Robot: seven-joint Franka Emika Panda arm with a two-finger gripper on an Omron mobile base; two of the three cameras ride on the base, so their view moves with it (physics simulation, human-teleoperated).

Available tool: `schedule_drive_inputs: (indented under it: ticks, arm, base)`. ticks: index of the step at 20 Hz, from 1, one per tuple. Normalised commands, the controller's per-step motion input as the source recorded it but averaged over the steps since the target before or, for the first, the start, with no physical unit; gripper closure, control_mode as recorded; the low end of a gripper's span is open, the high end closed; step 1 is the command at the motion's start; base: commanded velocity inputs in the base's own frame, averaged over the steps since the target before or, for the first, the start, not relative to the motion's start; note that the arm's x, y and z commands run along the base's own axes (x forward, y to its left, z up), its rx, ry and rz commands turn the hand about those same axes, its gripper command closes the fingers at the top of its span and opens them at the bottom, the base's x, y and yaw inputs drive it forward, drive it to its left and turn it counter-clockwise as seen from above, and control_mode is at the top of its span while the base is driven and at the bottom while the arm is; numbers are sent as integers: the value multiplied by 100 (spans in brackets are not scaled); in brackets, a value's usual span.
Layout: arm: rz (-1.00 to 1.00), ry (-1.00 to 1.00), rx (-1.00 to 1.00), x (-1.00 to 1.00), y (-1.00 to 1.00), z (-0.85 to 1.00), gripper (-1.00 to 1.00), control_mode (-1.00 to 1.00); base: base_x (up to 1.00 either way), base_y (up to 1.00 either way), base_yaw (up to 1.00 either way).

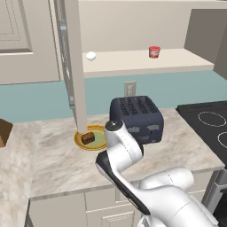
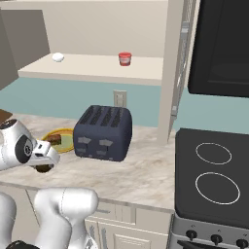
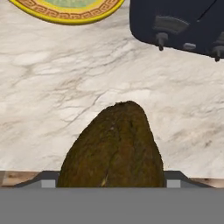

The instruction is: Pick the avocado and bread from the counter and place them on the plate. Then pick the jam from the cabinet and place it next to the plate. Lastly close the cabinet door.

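Gripper (image 3: 112, 186) pinching the avocado (image 3: 114, 146) above the counter (image 3: 52, 100) — bread (image 1: 88, 137) already on the plate (image 1: 79, 141). Risk: the rounded avocado slips, or rolls off the shallow plate on release — toaster (image 2: 103, 132) close by.

Teal wall (image 1: 40, 99) behind worktop, white socket plate (image 1: 129, 88) set in it. Dark blue four-slot toaster (image 2: 103, 132) in front of socket. Black cooktop (image 2: 214, 175) with two ring burners to right, knobs along its front edge. Black microwave (image 2: 220, 46) hung above cooktop. Small white ball (image 1: 91, 56) on pale shelf. Flat, even light, no strong shadows.
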Motion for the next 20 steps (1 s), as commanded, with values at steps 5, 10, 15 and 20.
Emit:
schedule_drive_inputs:
  ticks: [5,10,15,20]
  arm:
    - [0,1,-1,52,60,29,100,-100]
    - [0,3,0,47,19,31,100,-100]
    - [-1,7,0,39,0,19,100,-100]
    - [0,4,0,39,-1,0,100,-100]
  base:
    - [0,0,0]
    - [0,0,0]
    - [0,0,0]
    - [0,0,0]
